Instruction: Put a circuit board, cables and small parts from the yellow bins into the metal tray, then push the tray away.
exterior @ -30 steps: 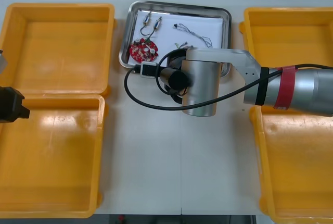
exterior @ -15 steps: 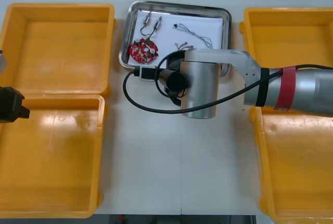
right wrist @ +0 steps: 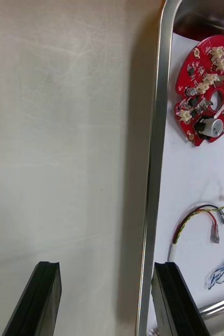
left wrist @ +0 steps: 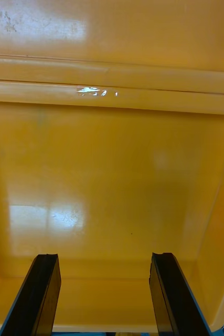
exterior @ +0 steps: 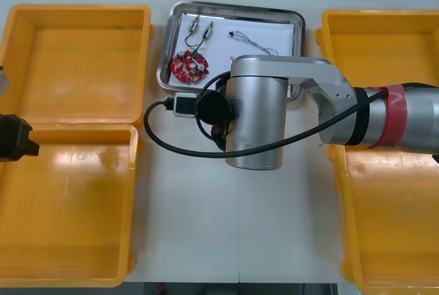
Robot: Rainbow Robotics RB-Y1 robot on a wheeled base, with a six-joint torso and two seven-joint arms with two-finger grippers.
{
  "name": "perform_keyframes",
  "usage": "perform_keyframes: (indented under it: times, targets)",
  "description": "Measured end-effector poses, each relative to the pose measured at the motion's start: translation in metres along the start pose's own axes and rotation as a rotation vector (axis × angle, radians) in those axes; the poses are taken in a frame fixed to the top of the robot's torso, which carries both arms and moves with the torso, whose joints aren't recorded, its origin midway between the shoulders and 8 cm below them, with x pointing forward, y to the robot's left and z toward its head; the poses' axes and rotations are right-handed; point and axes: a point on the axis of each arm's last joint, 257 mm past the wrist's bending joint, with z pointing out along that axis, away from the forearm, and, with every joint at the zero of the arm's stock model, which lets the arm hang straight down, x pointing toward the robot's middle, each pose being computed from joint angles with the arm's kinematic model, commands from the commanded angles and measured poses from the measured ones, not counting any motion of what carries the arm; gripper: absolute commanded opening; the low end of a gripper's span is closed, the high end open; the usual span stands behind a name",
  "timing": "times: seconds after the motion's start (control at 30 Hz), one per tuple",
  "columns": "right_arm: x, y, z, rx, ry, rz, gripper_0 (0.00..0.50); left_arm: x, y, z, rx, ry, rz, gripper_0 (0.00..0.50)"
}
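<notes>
right wrist view: metal tray (right wrist: 152, 157) just beside right gripper (right wrist: 106, 265).

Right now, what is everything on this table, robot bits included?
Yellow bins: four, yellow, two each side.
Metal tray: one, shiny, white inside, between them.
Circuit board: one, red, in the tray.
Red and yellow cable: one, in the tray.
Blue and white cable: one, in the tray.
Small metal parts: two, silvery, tray's far left corner.
Right gripper: black fingers open, at tray's near rim.
Left gripper: black fingers open, over a left bin.
</notes>
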Motion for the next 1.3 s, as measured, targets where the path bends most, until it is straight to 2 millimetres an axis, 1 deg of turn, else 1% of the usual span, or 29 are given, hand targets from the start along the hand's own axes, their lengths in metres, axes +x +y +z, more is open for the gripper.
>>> perform_keyframes:
  times: [0.13, 0.3, 0.47, 0.63, 0.67, 0.8, 1.0, 1.2, 1.3]
  targets:
    - [0.001, 0.007, -0.02, -0.012, 0.009, 0.012, 0.5, 0.0, 0.0, 0.0, 0.0, 0.0, 0.0, 0.5]
    - [0.009, 0.021, -0.045, -0.055, 0.006, 0.086, 0.5, 0.0, 0.0, 0.0, 0.0, 0.0, 0.0, 0.5]
    - [0.035, 0.036, -0.066, -0.102, 0.049, 0.171, 0.5, 0.0, 0.0, 0.0, 0.0, 0.0, 0.0, 0.5]
    - [0.067, 0.044, -0.087, -0.132, 0.108, 0.261, 0.5, 0.0, 0.0, 0.0, 0.0, 0.0, 0.0, 0.5]
    - [0.071, 0.044, -0.09, -0.134, 0.11, 0.28, 0.5, 0.0, 0.0, 0.0, 0.0, 0.0, 0.0, 0.5]
    - [0.074, 0.036, -0.102, -0.133, 0.065, 0.358, 0.5, 0.0, 0.0, 0.0, 0.0, 0.0, 0.0, 0.5]
    - [0.085, 0.024, -0.118, -0.185, 0.005, 0.499, 0.5, 0.0, 0.0, 0.0, 0.0, 0.0, 0.0, 0.5]
    - [0.115, 0.009, -0.13, -0.206, -0.028, 0.668, 0.5, 0.0, 0.0, 0.0, 0.0, 0.0, 0.0, 0.5]
    - [0.137, 0.004, -0.133, -0.202, -0.018, 0.739, 0.5, 0.0, 0.0, 0.0, 0.0, 0.0, 0.0, 0.5]
